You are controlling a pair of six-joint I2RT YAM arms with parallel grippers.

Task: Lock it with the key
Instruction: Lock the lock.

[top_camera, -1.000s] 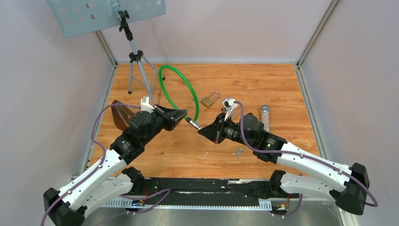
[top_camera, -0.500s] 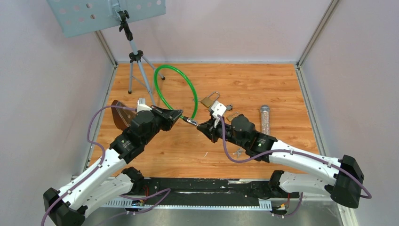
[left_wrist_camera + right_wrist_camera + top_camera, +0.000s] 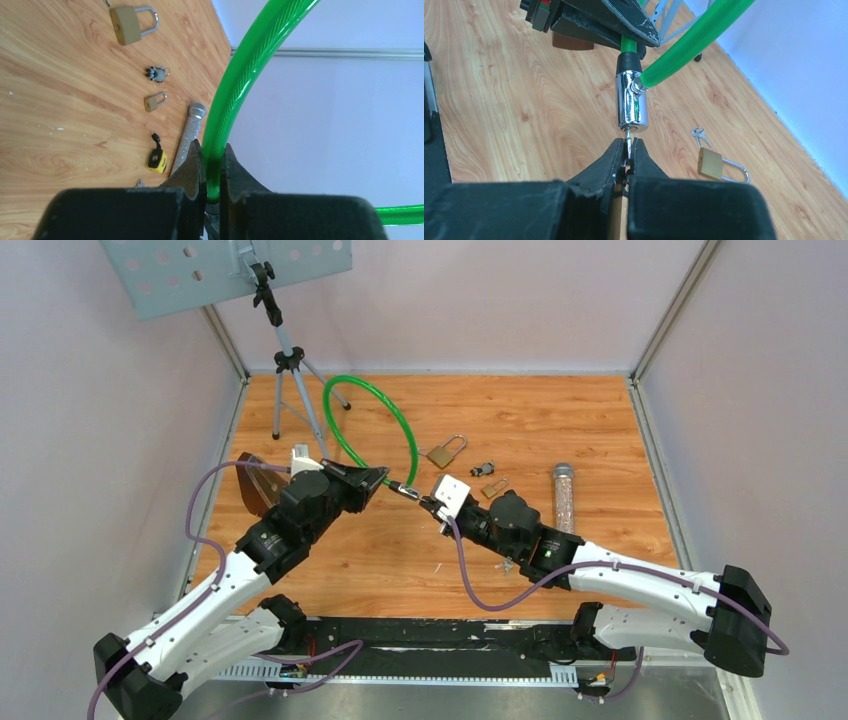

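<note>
A green cable lock (image 3: 375, 415) forms a raised loop over the table; it also shows in the left wrist view (image 3: 240, 80). Its chrome lock barrel (image 3: 632, 106) hangs at the loop's near end (image 3: 405, 490). My left gripper (image 3: 378, 478) is shut on the green cable just behind the barrel (image 3: 214, 170). My right gripper (image 3: 428, 505) is shut on a key (image 3: 628, 142) whose blade is inside the barrel's keyhole.
A brass padlock (image 3: 445, 453) lies on the wood behind the grippers, with a small grey lock and a small padlock (image 3: 494, 486) to its right. A glitter tube (image 3: 564, 490) lies further right. A tripod (image 3: 290, 390) stands at the back left. More keys (image 3: 508, 564) lie near the right arm.
My right gripper has moved slightly towards the back and turned with the key, closing onto the lock barrel. The green loop and my left gripper have shifted slightly left.
</note>
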